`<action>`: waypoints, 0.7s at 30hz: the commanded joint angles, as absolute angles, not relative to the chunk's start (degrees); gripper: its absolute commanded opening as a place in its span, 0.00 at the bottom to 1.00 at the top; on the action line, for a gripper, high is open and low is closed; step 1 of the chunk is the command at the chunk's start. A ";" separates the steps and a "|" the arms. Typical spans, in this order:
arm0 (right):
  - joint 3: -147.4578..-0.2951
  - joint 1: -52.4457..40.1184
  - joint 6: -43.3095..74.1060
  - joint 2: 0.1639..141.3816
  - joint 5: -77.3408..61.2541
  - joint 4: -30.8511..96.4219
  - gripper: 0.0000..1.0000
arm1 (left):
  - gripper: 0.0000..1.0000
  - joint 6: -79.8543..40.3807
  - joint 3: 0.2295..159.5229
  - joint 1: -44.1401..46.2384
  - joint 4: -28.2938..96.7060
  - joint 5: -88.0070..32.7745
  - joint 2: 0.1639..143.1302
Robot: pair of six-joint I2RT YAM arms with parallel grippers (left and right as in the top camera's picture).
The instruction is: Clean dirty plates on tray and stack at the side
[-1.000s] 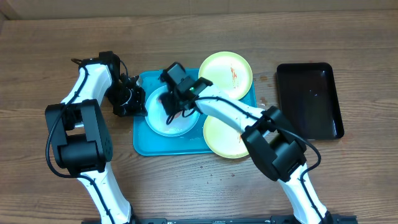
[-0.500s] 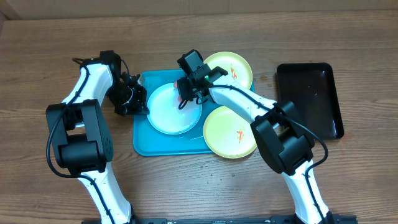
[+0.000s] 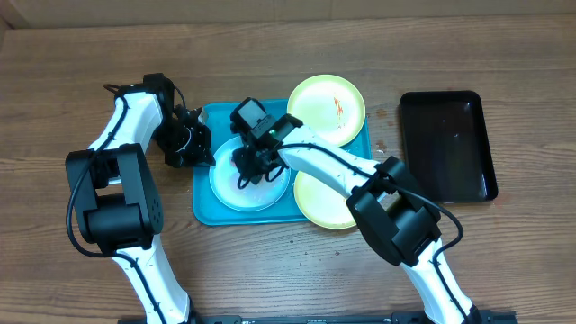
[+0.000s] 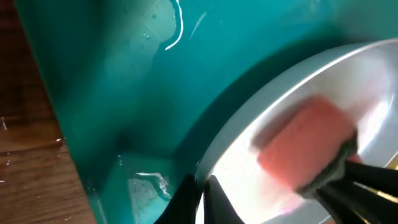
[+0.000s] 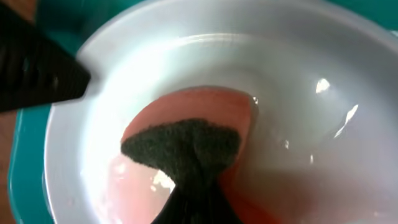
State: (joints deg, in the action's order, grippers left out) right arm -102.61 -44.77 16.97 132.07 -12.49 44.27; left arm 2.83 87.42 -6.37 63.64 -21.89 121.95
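Note:
The pale blue-white plate lies on the turquoise tray. My left gripper is shut on the plate's left rim; in the left wrist view its jaws pinch the rim. My right gripper is shut on a pink sponge with a dark scouring side and presses it on the plate's inside. The sponge also shows in the left wrist view. One lime-green plate with a red-orange smear sits at the tray's back right. The other overhangs the tray's front right, partly hidden by my right arm.
A black rectangular tray lies on the wooden table to the right. Water drops lie on the turquoise tray's floor. My left gripper's finger shows at the plate's rim in the right wrist view.
My right gripper with the sponge swept from the plate's middle to its back right edge, then back to the left middle. The left gripper has kept its hold on the rim.

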 commanded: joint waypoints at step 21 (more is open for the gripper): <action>-131.13 -31.44 16.19 123.42 -14.31 76.95 0.04 | 0.26 13.34 87.33 -3.90 62.96 -20.58 122.15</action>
